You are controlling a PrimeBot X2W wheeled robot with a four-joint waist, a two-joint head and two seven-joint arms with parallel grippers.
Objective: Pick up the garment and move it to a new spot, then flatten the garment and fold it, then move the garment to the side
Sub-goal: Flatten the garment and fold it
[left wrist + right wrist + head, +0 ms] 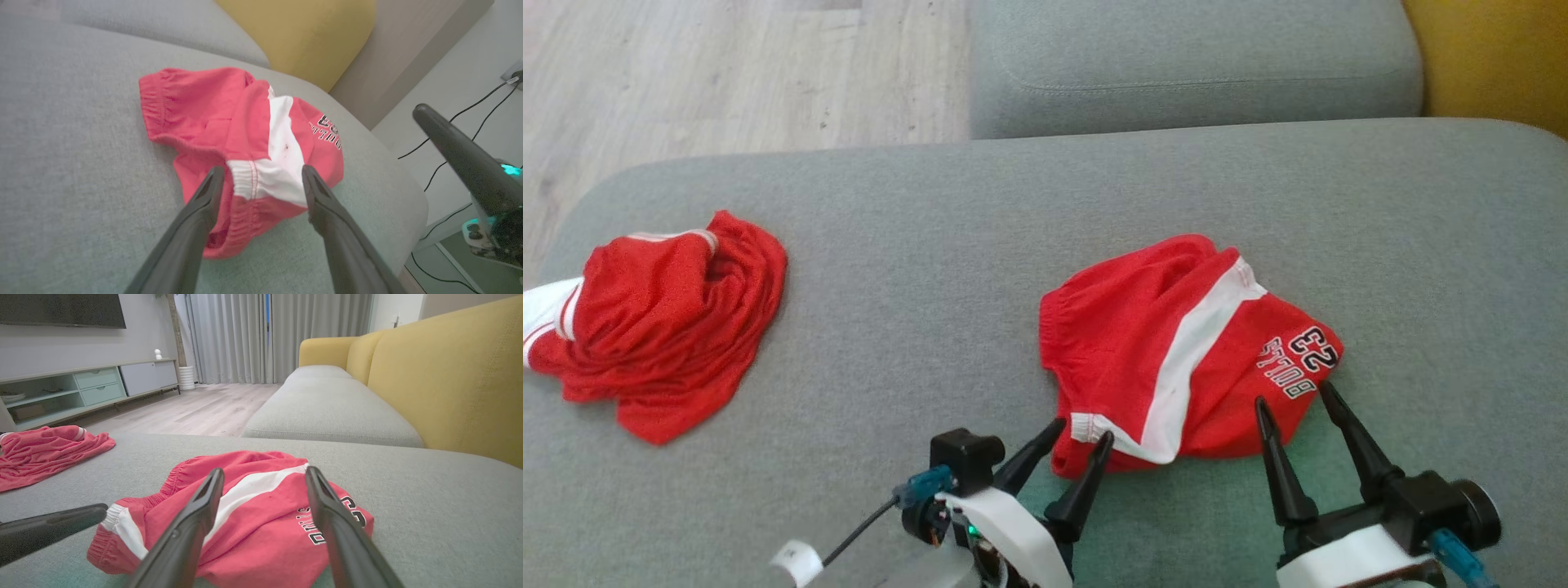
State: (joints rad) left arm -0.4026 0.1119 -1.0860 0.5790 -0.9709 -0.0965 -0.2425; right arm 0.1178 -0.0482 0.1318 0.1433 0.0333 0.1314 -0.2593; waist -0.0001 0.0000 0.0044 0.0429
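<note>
Low over the seat, the left hand (1082,430) has its two dark fingers spread apart with nothing between them. Their tips sit at the near hem of the red shorts (1152,343), on either side of the white-banded corner. Whether they press on the cloth cannot be told. The right hand (1292,394) is likewise spread and holds nothing, its tips at the near edge of the shorts just below the black-and-white lettering and the number 23. In the right wrist view, one finger of the left hand reaches in from the lower left, its tip just beside the white-edged hem.

The shorts lie crumpled in a loose heap on the grey seat cushion (915,245). The elastic waistband is bunched toward the robot's left and a broad white stripe runs across the middle. Well apart from them, near the cushion's left end, lies a second red garment (670,327) with white trim, also rumpled. Beyond the cushion are another grey seat (1192,65), a yellow backrest (449,375) and a pale wood floor (686,73).
</note>
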